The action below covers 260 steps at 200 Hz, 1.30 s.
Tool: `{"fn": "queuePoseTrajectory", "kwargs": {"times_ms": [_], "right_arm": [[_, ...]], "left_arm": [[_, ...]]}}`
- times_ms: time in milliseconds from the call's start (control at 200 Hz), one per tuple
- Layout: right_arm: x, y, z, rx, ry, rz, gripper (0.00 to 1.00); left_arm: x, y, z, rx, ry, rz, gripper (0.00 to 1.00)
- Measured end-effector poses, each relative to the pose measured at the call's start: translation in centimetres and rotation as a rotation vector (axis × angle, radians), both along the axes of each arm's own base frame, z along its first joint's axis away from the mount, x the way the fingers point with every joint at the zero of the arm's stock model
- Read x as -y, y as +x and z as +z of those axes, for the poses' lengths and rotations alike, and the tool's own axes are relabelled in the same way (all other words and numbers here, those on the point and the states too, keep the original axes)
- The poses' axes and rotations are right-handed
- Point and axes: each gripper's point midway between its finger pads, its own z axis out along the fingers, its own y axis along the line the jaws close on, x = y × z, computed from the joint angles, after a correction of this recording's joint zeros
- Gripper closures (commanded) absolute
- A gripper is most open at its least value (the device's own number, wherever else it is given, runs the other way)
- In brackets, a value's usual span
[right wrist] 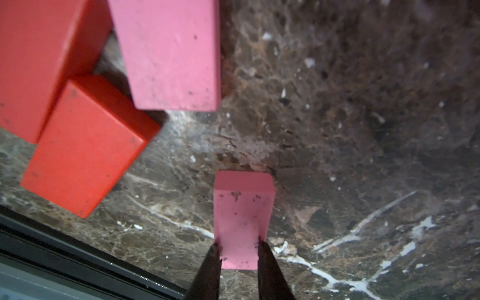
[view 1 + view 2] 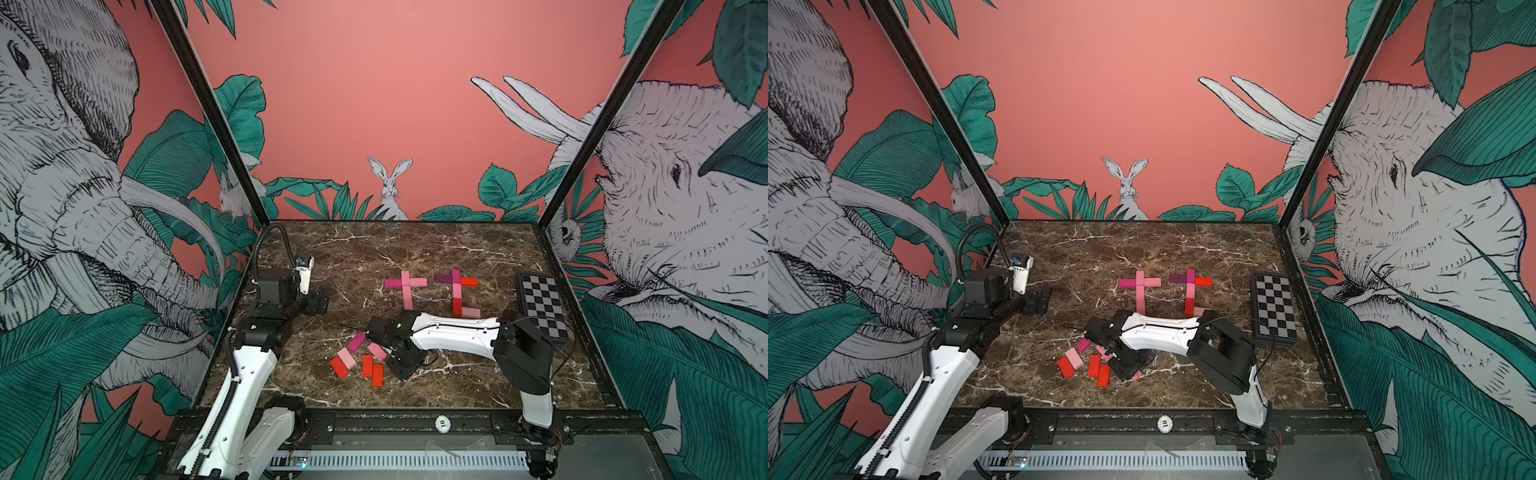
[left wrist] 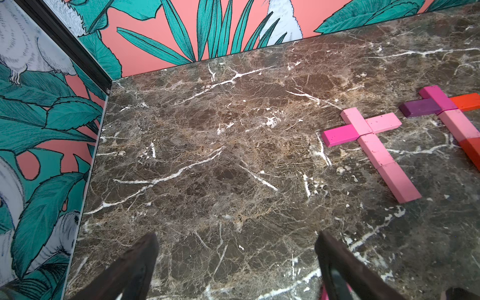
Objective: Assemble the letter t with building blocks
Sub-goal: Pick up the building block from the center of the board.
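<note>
Two finished t shapes of building blocks lie mid-table: an all-pink one and a purple, magenta, pink and red one. Several loose blocks in red, pale pink and magenta lie nearer the front. My right gripper reaches down beside them and is part open around a pink block, fingers at its narrow sides, low over the marble. Red blocks and a pink one lie close by. My left gripper stands open and empty at the left.
A black-and-white checkerboard plate lies at the right edge of the marble table. Patterned walls close off the left, back and right sides. A black rail runs along the front edge.
</note>
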Motion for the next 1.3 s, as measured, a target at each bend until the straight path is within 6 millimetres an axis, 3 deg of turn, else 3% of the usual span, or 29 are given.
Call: {"fn": "queuePoseTrajectory", "kwargs": {"times_ms": [255,570,885,1080,1210,1300], "right_arm": [[0.0,0.2,0.0,0.006,-0.004,0.02,0.65],[-0.7,0.2,-1.0,-0.013,0.013,0.012,0.65],[-0.7,0.5,-1.1,0.002,0.009,0.001,0.75],[-0.1,0.7,-1.0,0.008,0.017,0.076,1.0],[1.7,1.5,-0.6,-0.002,0.007,0.187,1.0],[2.8,2.9,1.0,0.009,0.042,0.265,1.0]], "left_arm": [[0.0,0.0,0.1,0.003,0.0,0.0,0.03],[0.0,0.0,0.1,0.003,0.0,0.001,0.03],[0.0,0.0,0.1,0.004,0.0,0.001,0.03],[0.0,-0.1,0.2,0.008,-0.001,0.001,0.03],[0.0,-0.1,0.4,0.014,-0.001,0.001,0.03],[0.0,-0.2,0.5,0.02,-0.002,0.001,0.03]]}}
